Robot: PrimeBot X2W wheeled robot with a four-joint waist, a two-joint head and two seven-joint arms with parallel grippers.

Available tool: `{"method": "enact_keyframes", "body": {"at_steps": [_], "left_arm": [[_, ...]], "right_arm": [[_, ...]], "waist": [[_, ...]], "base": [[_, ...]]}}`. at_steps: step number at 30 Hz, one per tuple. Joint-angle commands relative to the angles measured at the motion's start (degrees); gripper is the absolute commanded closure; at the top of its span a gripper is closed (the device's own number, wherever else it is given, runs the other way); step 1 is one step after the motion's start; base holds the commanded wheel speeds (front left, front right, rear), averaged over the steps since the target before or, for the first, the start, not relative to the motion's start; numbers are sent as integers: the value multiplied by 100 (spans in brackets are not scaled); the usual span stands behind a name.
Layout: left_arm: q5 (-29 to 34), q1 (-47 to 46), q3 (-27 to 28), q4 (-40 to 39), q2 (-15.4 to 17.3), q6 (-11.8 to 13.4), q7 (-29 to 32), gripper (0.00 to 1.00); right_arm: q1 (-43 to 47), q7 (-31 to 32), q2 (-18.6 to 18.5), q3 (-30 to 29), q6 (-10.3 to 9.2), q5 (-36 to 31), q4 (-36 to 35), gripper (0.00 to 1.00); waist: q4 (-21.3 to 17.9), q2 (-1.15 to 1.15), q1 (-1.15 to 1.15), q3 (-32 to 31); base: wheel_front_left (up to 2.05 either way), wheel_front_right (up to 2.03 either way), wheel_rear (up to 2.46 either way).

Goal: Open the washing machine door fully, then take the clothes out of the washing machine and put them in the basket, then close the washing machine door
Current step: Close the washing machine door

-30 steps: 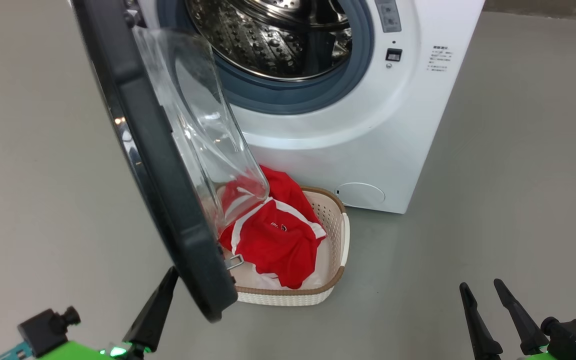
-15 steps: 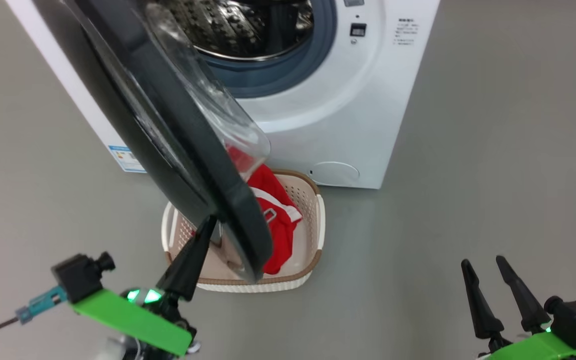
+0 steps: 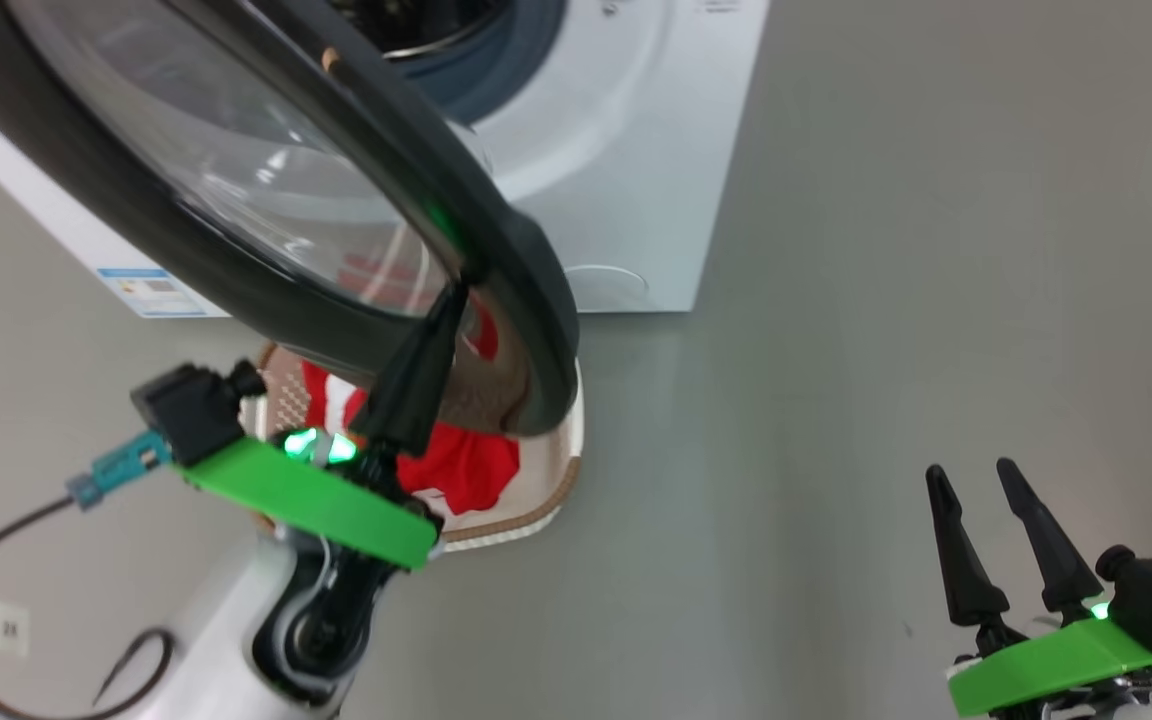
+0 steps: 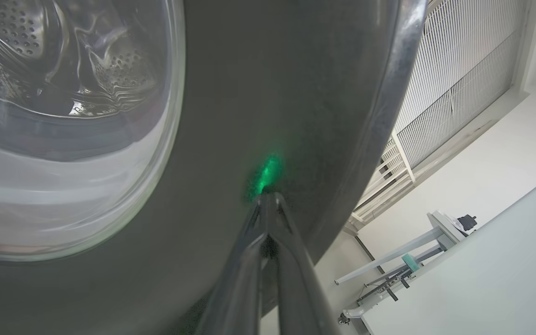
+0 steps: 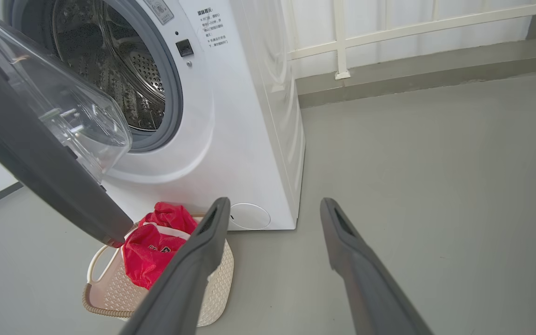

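Red fabric clothes point(image 5: 149, 251) recorded in cream perforated plastic basket point(image 5: 100, 309). Black-rimmed glass door point(image 3: 526, 290), not yet shut, is pressed by left end effector point(image 4: 266, 197), fingers together; right end effector point(image 5: 273, 201) spread, empty.

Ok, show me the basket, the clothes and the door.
basket point(image 5: 110, 293): right wrist view, perforated inner wall.
clothes point(image 5: 149, 251): right wrist view, red fabric.
door point(image 5: 40, 158): right wrist view, dark rim.

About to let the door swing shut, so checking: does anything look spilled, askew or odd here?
Nothing looks spilled or damaged. One oddity: the basket sits partly under the washing machine door, with the red clothes heaped above its rim.
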Motion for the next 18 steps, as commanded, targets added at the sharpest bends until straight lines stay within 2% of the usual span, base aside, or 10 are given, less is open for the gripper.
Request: {"method": "enact_keyframes", "body": {"at_steps": [1,8,18], "left_arm": [[73,-290,225,-62,71,-40,-27,100],[232,-645,362,221,-52,-40,-27,100],[354,-782,582,453,-68,-40,-27,100]], "right_arm": [[-186,-37,-33,101,36,52,-145,0],[-313,-37,40,87,36,75,-127,0],[-346,-37,87,96,36,72,-92,0]], "waist": [[-203,0,0,194],[-449,0,0,349],[-590,0,0,323]], "base": [[0,0,0],[0,0,0],[0,0,0]]}}
